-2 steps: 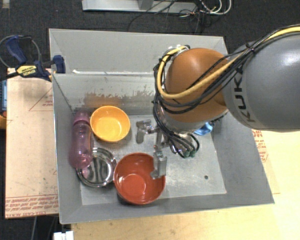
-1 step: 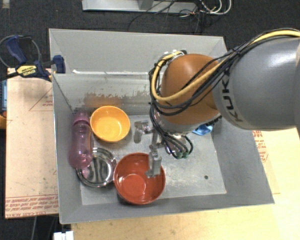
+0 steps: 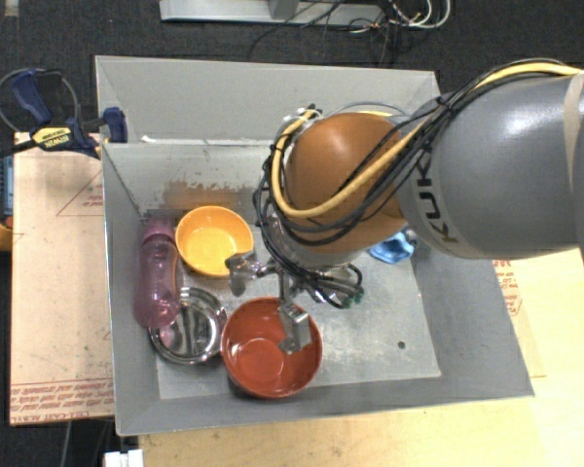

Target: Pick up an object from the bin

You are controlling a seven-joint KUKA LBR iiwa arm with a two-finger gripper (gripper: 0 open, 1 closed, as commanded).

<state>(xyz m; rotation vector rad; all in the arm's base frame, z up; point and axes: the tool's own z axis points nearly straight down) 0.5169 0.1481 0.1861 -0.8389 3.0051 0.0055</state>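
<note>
Reaches in from the right, thick grey arm [image 3: 506, 173] across the bin [image 3: 467, 358], wrist bent steeply down, orange cover [image 3: 341, 178] and looped cables on top. Low over the floor, gripper [image 3: 266, 300] spread wide open, clamped on nothing. Straddles the far rim of the red bowl [image 3: 258, 363]: one fingertip [image 3: 294, 337] down inside it, the other outside, on the side of the yellow bowl [image 3: 212, 241]. Contact with that rim too close to call. Right beneath the tool, then, the red bowl, upright, toward the front wall. Just past the outer finger, the yellow bowl, upright as well. Off to the tool's left, metal bowl [image 3: 185, 334], right beside the red one. Further left, pink bottle [image 3: 156, 275] on its side along the wall, against the metal bowl. Behind the wrist to the right, something blue [image 3: 394, 249], mostly hidden.
</note>
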